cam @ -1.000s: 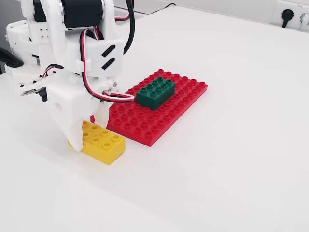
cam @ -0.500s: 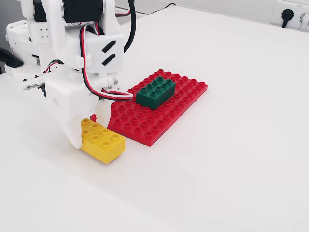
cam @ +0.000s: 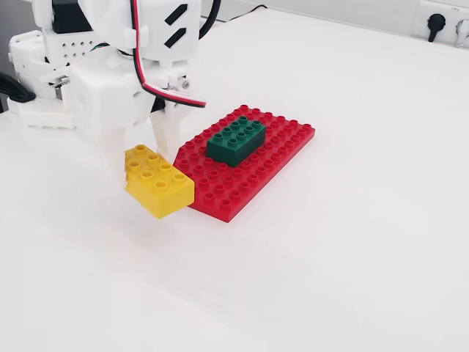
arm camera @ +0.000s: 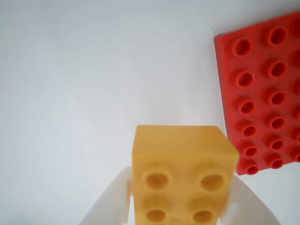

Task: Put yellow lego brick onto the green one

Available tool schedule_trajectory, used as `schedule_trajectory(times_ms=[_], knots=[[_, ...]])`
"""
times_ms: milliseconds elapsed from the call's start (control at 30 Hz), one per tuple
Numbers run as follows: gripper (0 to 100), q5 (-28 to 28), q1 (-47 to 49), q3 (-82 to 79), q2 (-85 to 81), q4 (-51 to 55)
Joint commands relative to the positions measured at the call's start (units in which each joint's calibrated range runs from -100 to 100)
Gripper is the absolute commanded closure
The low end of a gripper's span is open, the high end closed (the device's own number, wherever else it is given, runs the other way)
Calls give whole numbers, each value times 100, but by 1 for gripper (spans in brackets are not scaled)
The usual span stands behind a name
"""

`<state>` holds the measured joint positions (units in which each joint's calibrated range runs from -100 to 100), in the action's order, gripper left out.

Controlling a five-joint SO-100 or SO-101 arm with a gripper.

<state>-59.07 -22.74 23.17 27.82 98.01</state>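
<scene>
White gripper point(cam: 143, 165) fingers are clamped on the two long sides of the yellow lego brick point(cam: 158, 182), holding it by the end nearest the arm so that most of the brick juts out past the fingertips. In the fixed view the brick hangs clear of the white table point(cam: 352, 242), slightly tilted, with a faint shadow on the surface under it. In the wrist view the same yellow lego brick point(arm camera: 183, 173) fills the lower middle, studs up, with a pale finger point(arm camera: 110, 201) pressed against each side. Just to the right of the held brick lies the red baseplate point(cam: 242, 165), flat on the table; the brick's outer end hovers beside the plate's near left corner. The green one point(cam: 236, 141) sits pressed onto the studs of the baseplate, midway across its width, near the gripper but apart from the yellow brick. A wall socket point(cam: 436, 26) shows at the table's far right corner.
</scene>
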Motion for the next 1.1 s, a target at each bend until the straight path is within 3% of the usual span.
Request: schedule_trajectory(times_ms=[0, 600, 800, 1067], knots=[[83, 558, 167, 362, -122, 69], [83, 4119, 940, 10, -1940, 78], [83, 4583, 1478, -1319, -2828, -35], [83, 5355, 2031, -3144, -4747, -1177]])
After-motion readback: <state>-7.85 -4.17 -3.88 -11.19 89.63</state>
